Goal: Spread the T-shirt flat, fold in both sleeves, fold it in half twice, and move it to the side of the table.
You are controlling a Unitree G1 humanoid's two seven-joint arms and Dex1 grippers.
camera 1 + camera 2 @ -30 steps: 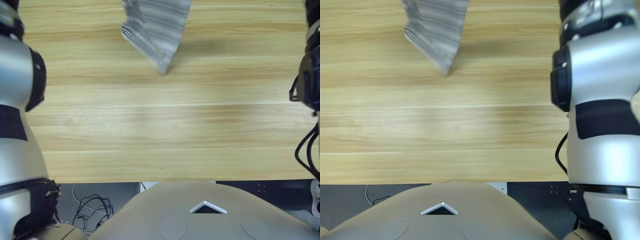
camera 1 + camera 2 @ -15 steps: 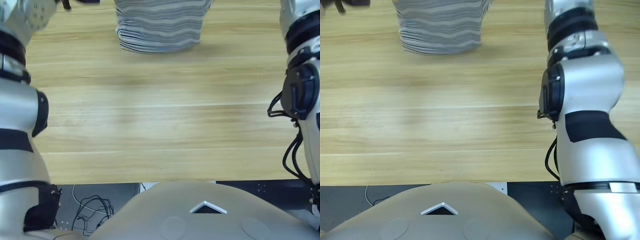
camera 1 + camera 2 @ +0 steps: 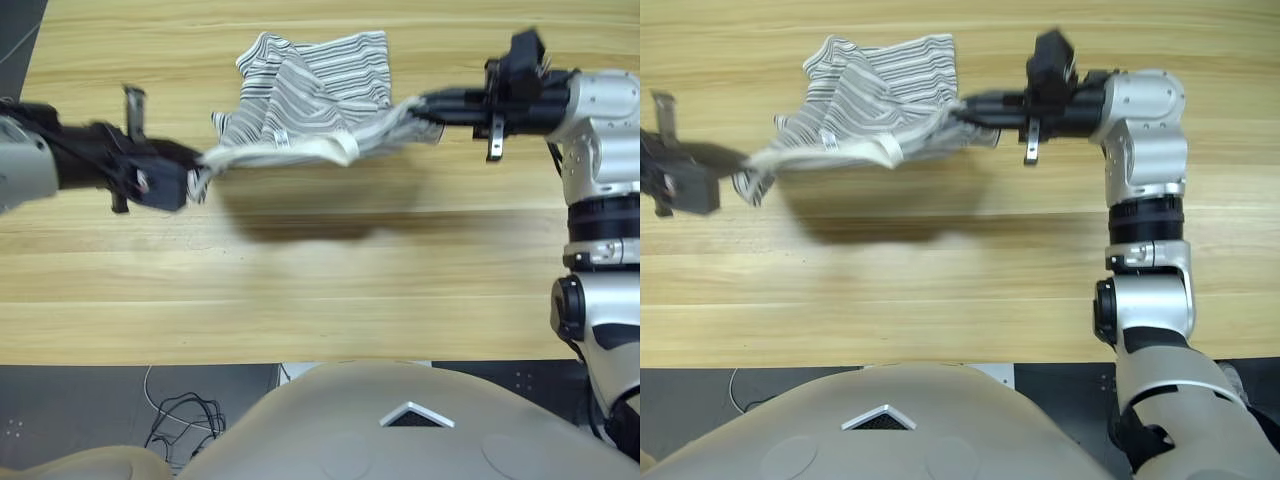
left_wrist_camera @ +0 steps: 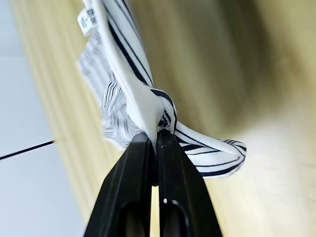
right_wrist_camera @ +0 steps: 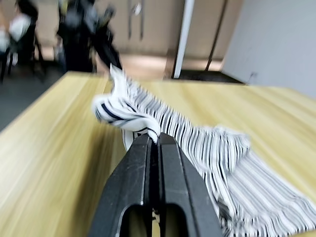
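Observation:
The black-and-white striped T-shirt (image 3: 305, 95) is stretched between my two grippers above the wooden table (image 3: 320, 270). Its near edge is lifted and pulled taut, while its far part lies crumpled on the table. My left gripper (image 3: 196, 170) is shut on the shirt's left end (image 4: 153, 123). My right gripper (image 3: 422, 104) is shut on the shirt's right end (image 5: 143, 126). A dark shadow lies on the table under the lifted cloth.
The light wooden table runs wide on all sides of the shirt, with its front edge (image 3: 320, 362) close to me. Cables lie on the floor (image 3: 185, 410) below that edge.
The shirt went from hanging high at the far side to being stretched low between both grippers. Both arms swung down and back toward me over the table.

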